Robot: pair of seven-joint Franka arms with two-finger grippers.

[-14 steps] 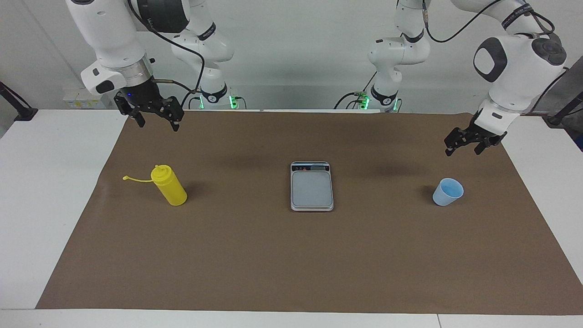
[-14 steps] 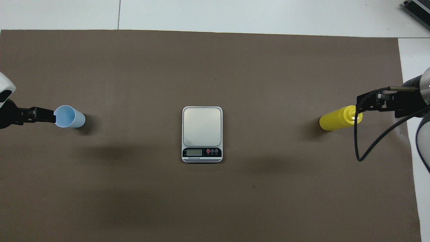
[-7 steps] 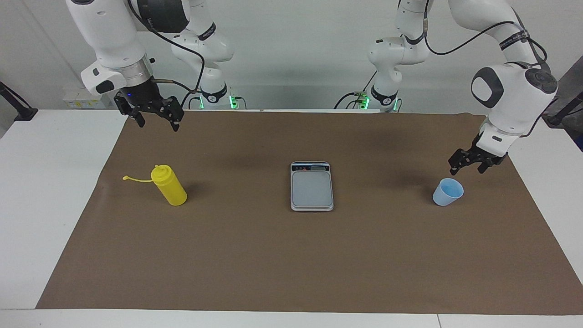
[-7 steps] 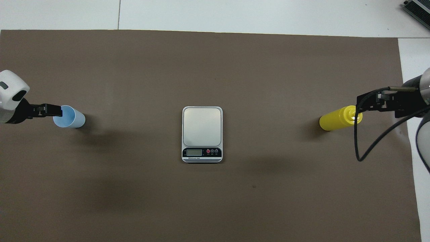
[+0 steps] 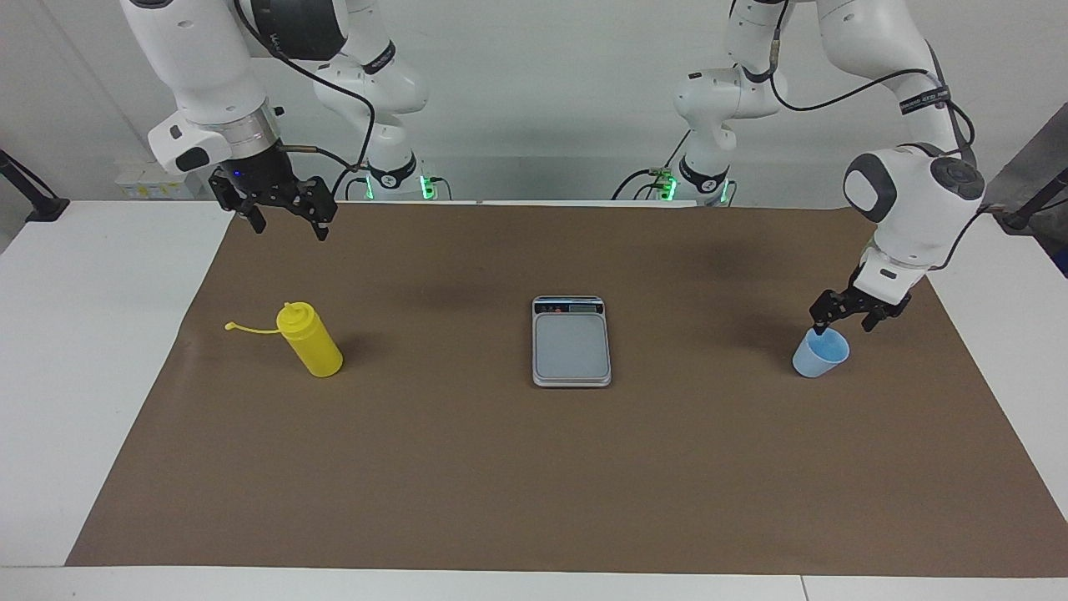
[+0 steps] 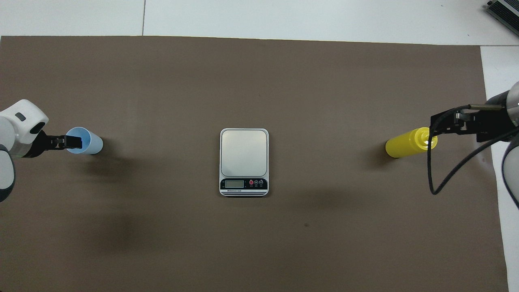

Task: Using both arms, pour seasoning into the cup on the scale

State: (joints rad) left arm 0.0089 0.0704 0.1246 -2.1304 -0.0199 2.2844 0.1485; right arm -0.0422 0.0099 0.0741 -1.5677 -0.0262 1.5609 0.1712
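The light-blue cup (image 5: 820, 356) (image 6: 90, 142) stands on the brown mat toward the left arm's end of the table. My left gripper (image 5: 843, 325) (image 6: 74, 142) hangs open just over the cup's rim, with nothing between its fingers. Whether a fingertip touches the rim I cannot tell. The yellow seasoning bottle (image 5: 310, 340) (image 6: 405, 146) stands toward the right arm's end. My right gripper (image 5: 288, 227) (image 6: 434, 122) waits open, high above the mat and apart from the bottle. The silver scale (image 5: 571, 344) (image 6: 244, 156) lies in the middle, its plate bare.
A brown mat (image 5: 534, 484) covers most of the white table (image 5: 92, 351). The bottle's thin cap strap (image 5: 246, 328) sticks out toward the right arm's end. The scale's dark display strip (image 6: 244, 184) faces the robots.
My left gripper has come down and inward from above the mat's edge to just over the cup's rim. The right arm, bottle, cup and scale have not moved.
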